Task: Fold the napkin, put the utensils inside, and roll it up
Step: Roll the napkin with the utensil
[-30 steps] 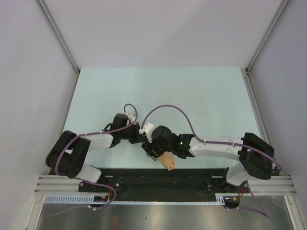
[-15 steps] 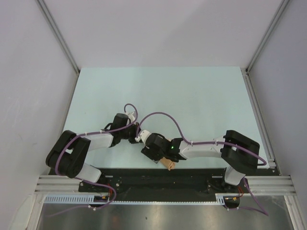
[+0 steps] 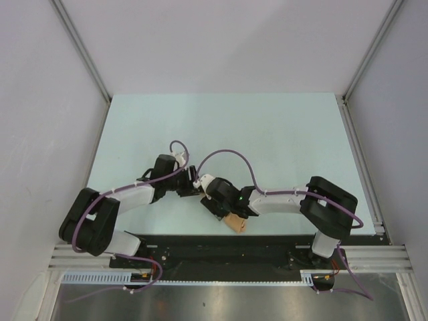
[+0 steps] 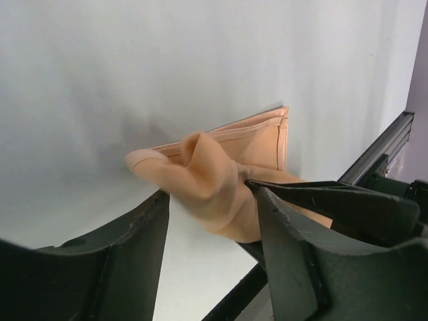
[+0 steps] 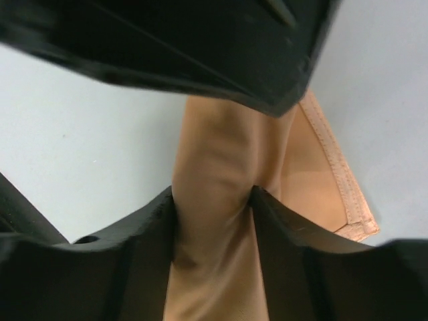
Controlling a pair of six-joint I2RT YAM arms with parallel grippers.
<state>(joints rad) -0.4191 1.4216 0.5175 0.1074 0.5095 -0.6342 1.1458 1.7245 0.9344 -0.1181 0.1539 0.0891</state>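
Observation:
The peach-tan napkin (image 3: 235, 225) is rolled into a thick tube near the table's front edge, and one stitched flat corner (image 4: 264, 140) still lies open on the table. My right gripper (image 3: 217, 208) is closing around the roll (image 5: 214, 154), both fingers pressing its sides. My left gripper (image 3: 195, 192) meets it from the left. Its fingertips (image 4: 164, 200) are on either side of the roll's end (image 4: 214, 180) and touch it. The fork is hidden; none of it shows in any view.
The black front rail (image 3: 221, 244) runs just below the napkin. In the left wrist view the right gripper's black fingers (image 4: 348, 210) crowd in beside the roll. The pale table (image 3: 267, 140) stretches behind both arms, with grey walls on both sides.
The right arm's elbow has swung inward and to the left, and its wrist has shifted left. The left arm's elbow has shifted slightly left. The napkin roll has stayed near the front edge.

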